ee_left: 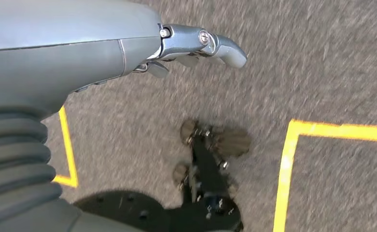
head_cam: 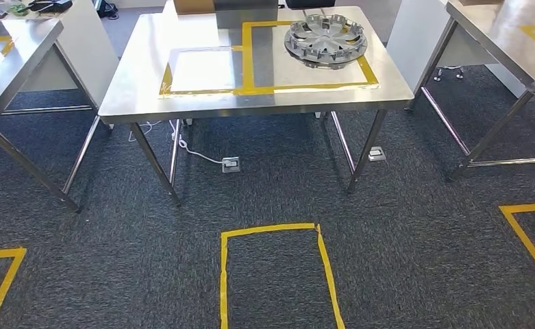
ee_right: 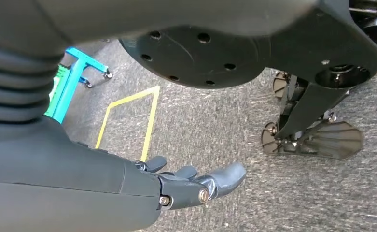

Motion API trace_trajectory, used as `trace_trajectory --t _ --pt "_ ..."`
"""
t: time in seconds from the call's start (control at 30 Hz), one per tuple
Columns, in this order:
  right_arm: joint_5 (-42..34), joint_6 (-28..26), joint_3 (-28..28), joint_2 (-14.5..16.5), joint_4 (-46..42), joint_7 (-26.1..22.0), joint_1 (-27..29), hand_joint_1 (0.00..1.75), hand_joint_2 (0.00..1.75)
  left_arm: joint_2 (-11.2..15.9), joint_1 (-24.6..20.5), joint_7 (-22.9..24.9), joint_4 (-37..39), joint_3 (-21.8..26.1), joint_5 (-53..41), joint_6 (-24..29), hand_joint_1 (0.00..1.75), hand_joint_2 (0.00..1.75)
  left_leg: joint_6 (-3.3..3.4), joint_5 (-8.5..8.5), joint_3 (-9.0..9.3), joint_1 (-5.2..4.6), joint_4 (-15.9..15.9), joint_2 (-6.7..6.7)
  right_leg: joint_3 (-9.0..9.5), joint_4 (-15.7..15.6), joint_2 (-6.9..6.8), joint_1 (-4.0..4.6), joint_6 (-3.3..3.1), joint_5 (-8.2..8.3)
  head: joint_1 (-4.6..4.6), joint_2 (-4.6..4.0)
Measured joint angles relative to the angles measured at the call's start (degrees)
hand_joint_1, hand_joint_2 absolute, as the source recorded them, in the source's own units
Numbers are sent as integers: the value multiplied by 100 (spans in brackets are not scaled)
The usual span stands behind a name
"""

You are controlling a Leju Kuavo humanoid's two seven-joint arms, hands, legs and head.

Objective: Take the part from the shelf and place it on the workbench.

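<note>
A silver round wheel-cover part lies flat on the steel workbench, inside the right-hand yellow tape rectangle near the far edge. The workbench stands some way ahead of me across grey carpet. My left hand hangs over the carpet, thumb stretched out, with nothing in it. My right hand also hangs low over the floor, fingers extended and apart, holding nothing.
Steel tables stand at the left and right of the workbench. A yellow tape square marks the carpet just ahead. A white cable and floor sockets lie under the workbench. A blue-green frame stands behind me.
</note>
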Motion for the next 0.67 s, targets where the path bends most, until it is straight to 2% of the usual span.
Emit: trace_trajectory --t 0.03,0.13,0.2,0.3,0.5,0.63,0.67 --pt "-123 -43 -10 0 3 -64 0 0 175 -5 -3 182 2 13 282 55 0 175 50 22 -6 2 -21 0 -11 -2 -1 9 -8 15 -10 -1" --pt "-595 -213 -30 -1 7 -307 -3 0 175 -19 -8 834 8 49 2157 330 0 175 -59 88 -9 23 -55 -1 -45 13 -1 34 -59 35 -22 -1" --pt "-645 -232 -39 -5 9 -332 -8 0 175 -23 -4 900 9 64 3213 361 0 175 -136 118 -14 34 -71 -5 -66 24 -5 43 -77 41 -26 -1" --pt "-565 -216 -50 -9 10 -297 -11 0 175 -37 -4 800 11 75 3047 299 0 175 -222 142 -27 44 -79 -10 -83 40 -10 51 -94 48 -26 -1" --pt "-361 -195 -68 -9 16 -226 -11 0 175 -85 -17 546 20 145 1851 112 0 175 -256 156 -33 45 -76 -8 -93 45 -8 50 -101 60 -26 -1" --pt "-179 -184 -70 -9 18 -180 -11 0 0 -108 -24 289 26 164 1184 -29 0 0 -257 158 -43 44 -65 -7 -97 45 -8 47 -92 67 -26 -1" --pt "-158 -183 -70 -9 19 -182 -11 0 0 -111 -25 255 26 165 1109 -45 0 0 -256 158 -44 44 -63 -7 -98 45 -8 47 -91 68 -26 -1"
